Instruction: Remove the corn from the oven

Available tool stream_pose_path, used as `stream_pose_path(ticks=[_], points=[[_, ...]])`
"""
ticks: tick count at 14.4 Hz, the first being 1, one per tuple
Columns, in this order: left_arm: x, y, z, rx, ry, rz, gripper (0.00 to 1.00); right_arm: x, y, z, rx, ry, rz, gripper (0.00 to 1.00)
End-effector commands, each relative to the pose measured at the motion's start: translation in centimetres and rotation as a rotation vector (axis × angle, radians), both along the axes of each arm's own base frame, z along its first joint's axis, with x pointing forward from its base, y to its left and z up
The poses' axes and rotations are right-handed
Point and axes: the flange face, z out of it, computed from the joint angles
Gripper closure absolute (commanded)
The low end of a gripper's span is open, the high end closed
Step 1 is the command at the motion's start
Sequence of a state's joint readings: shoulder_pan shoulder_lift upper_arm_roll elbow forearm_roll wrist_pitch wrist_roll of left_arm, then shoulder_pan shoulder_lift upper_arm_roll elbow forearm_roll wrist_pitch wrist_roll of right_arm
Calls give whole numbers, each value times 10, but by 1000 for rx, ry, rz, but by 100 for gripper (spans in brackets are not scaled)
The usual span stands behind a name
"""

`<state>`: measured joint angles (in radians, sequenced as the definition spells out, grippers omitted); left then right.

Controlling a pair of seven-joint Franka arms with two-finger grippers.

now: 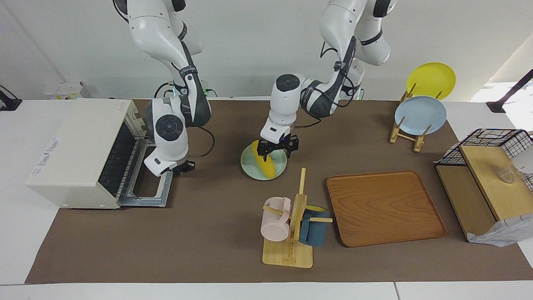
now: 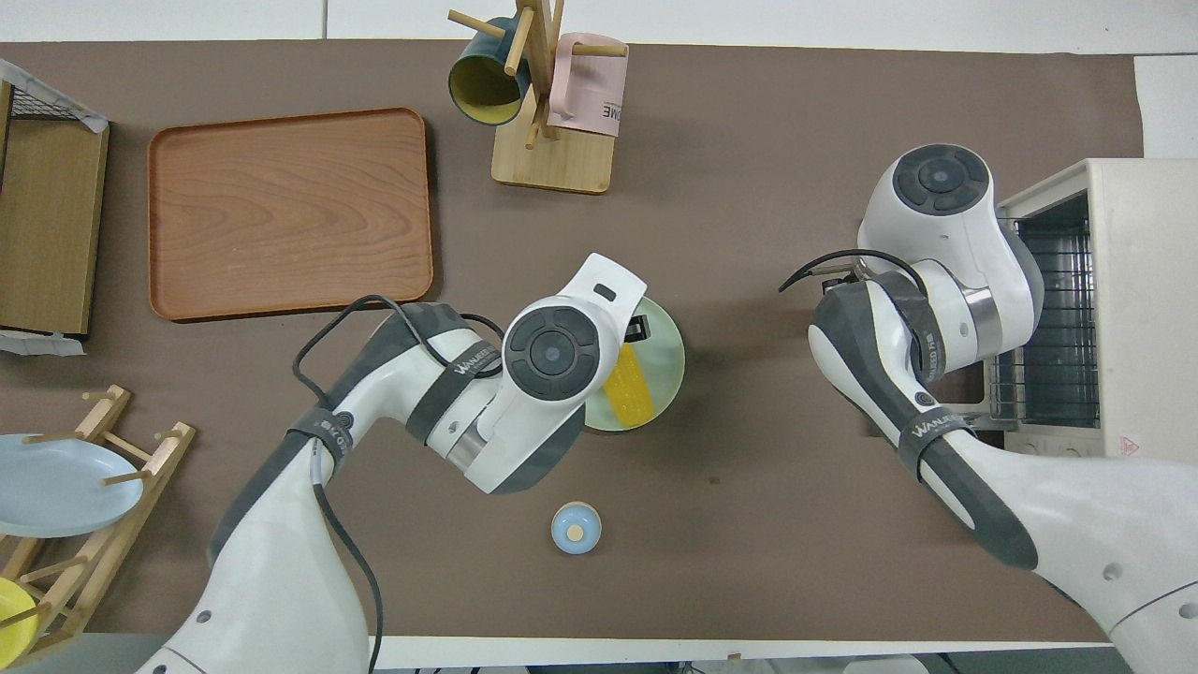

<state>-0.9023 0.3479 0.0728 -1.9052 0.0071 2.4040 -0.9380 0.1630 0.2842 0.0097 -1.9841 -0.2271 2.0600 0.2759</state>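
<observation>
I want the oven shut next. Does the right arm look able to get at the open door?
Probably yes: the right pincer is already just beyond the outer edge of the lowered oven door, and nothing lies on it.

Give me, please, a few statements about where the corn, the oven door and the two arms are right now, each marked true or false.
1. The corn lies on the pale green plate. True.
2. The oven has its door shut. False: the door is folded down, and the rack shows inside.
3. The left gripper is over the corn on the plate. True.
4. The right gripper holds the corn. False: it is at the open oven door, with no corn in it.
5. The wooden tray carries the pink mug. False: the tray is bare; the pink mug hangs on the mug stand.
</observation>
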Motion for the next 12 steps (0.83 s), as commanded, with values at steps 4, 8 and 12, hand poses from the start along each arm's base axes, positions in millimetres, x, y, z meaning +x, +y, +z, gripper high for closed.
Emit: stream_pose_path(ticks=[4,8,12], points=[[-18,-20,-16,25,16,3,99,-4,-10,-9,-5,-27,46,100],[55,25,13,85,42,99,100,2,-16,3,-85,9,119,100],[164,186,13,127,50,-123,100,16,-56,55,-85,66,187,100]])
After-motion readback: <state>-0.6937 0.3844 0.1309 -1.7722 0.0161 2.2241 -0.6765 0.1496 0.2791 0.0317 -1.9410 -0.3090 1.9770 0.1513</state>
